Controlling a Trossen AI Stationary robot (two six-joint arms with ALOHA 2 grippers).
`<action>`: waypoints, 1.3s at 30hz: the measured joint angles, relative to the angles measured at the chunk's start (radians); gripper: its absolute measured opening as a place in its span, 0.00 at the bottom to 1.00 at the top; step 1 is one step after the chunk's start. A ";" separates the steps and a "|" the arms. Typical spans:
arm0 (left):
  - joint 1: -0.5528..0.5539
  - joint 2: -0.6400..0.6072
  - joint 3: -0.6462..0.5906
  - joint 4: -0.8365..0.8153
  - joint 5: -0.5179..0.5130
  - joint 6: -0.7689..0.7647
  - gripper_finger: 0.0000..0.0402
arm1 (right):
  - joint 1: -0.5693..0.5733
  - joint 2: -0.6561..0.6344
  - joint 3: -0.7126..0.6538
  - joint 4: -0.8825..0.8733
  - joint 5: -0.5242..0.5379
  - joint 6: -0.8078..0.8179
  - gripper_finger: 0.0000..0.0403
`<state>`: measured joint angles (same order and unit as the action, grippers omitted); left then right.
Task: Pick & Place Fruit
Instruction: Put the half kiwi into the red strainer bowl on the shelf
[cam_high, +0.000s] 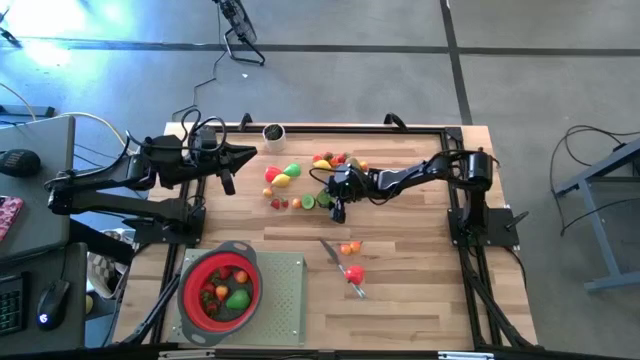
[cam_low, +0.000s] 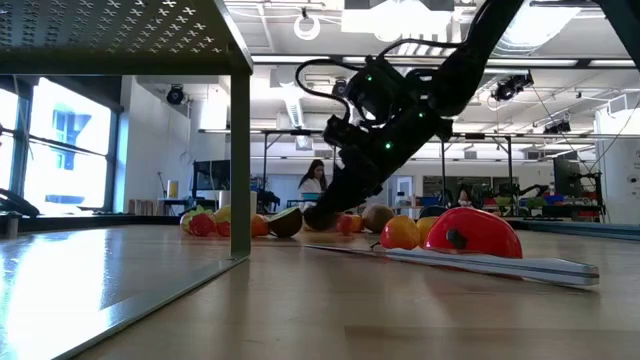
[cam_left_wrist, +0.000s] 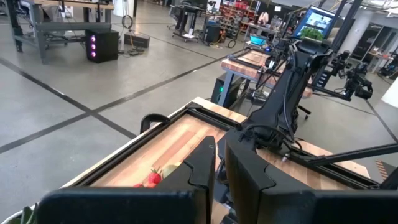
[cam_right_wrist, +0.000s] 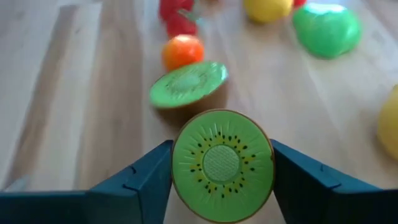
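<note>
The right wrist view is showing what the high view is hiding: a kiwi half (cam_right_wrist: 222, 165), cut face toward the camera, sitting between the right gripper (cam_right_wrist: 222, 180)'s two fingers, which are pressing against its sides, clamped on it. In the high view the same gripper (cam_high: 337, 208) is reaching down at mid-table, just right of the scattered fruit (cam_high: 283, 178). The left gripper (cam_high: 229, 180), fingers together, is waiting at the table's far left.
</note>
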<state>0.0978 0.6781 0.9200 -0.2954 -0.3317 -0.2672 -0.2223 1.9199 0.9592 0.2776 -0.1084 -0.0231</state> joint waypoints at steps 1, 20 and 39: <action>0.000 0.000 0.000 0.000 0.000 0.000 0.08 | 0.002 -0.010 -0.001 -0.002 -0.001 0.000 0.54; 0.000 0.000 0.000 0.001 -0.003 0.000 0.08 | 0.062 -0.428 0.001 0.008 0.088 0.000 0.56; 0.000 0.000 0.000 -0.052 0.034 0.000 0.08 | 0.156 -0.652 0.000 0.066 0.327 0.102 0.61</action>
<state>0.0978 0.6785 0.9203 -0.3479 -0.2977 -0.2672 -0.0661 1.2680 0.9596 0.3435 0.2185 0.0787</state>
